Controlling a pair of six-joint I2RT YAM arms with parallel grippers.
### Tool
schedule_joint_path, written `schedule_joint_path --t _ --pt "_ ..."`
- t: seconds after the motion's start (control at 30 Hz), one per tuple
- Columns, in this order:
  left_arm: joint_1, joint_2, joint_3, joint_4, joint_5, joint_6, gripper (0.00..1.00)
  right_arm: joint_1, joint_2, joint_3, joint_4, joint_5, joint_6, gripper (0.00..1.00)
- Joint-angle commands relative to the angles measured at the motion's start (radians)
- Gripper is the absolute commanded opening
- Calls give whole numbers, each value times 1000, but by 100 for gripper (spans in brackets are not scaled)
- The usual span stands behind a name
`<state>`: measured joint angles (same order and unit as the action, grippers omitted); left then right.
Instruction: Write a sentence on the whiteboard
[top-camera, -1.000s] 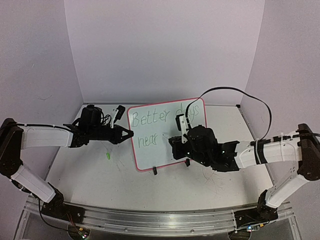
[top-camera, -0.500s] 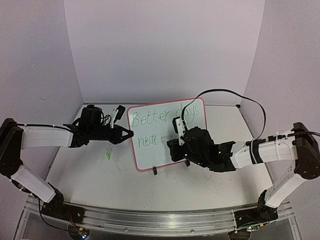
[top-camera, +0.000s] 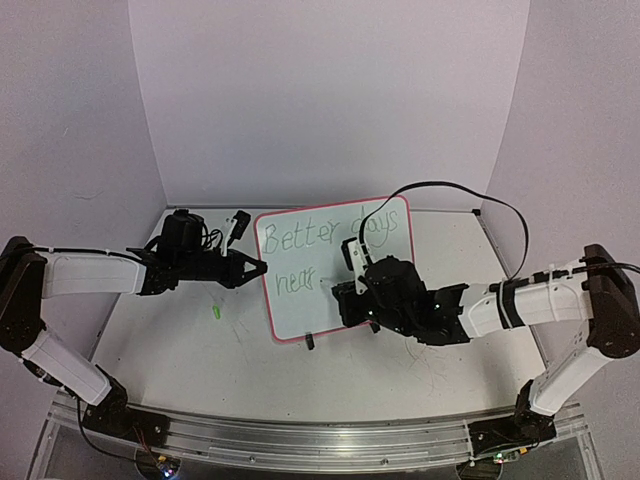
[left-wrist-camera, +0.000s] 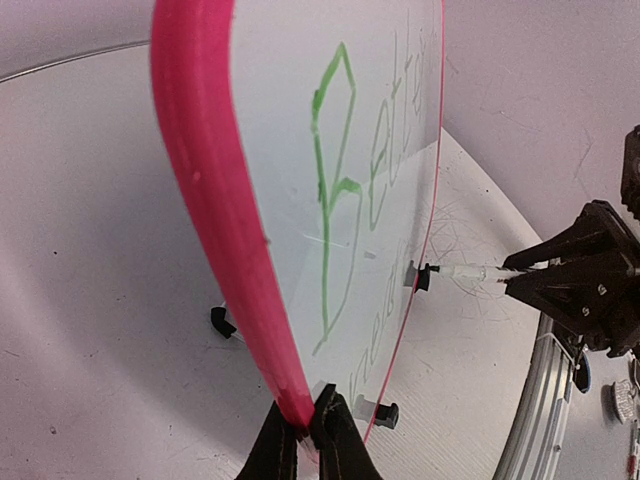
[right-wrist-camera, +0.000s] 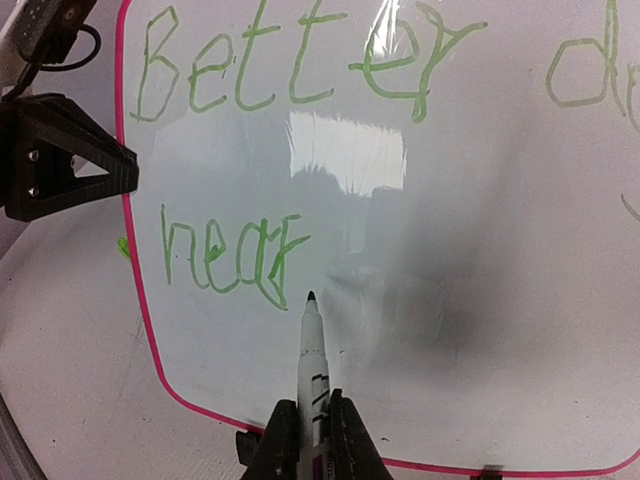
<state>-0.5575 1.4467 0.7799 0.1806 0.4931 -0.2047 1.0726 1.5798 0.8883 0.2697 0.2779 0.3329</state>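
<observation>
1. Clamping the board's left rim, the left gripper (left-wrist-camera: 305, 440) has its fingers shut tight on the pink edge and reaches in from the left side of the surface (top-camera: 180, 350).
2. The whiteboard (top-camera: 300, 315) stands on small black feet near the middle of the surface, with its face turned toward the arms.
3. The sentence (right-wrist-camera: 290, 75) runs along the board's top edge: "Better", then a word beginning with "d" that is partly cut off. Below it, by the left edge, sits a shorter word that looks like "hear".
4. The marker (right-wrist-camera: 311, 350) points its long axis at the board face. Its tip is just below and right of that shorter word's last letter, and I cannot tell whether it touches.
5. The right gripper (top-camera: 345, 293) is closed on the marker's barrel, in front of the board's lower half. Bare white lies to the right of the tip, so the next stroke probably goes rightward along the second line.
</observation>
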Motion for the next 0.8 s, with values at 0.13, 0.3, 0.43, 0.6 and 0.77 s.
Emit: schedule_joint_path --t 0.13,0.3,0.43,0.6,0.77 --pt "-5 27 23 -63 -113 88 0 7 40 40 13 6 -7 0" --pt "-5 28 24 -63 -111 88 0 6 52 60 33 32 -5 0" --pt "-5 25 24 -64 -111 88 0 8 69 74 34 44 -8 0" --pt "-5 20 21 -63 -113 88 0 6 83 79 27 75 4 0" --pt "-7 17 21 -64 -114 88 0 7 105 90 -14 98 20 0"
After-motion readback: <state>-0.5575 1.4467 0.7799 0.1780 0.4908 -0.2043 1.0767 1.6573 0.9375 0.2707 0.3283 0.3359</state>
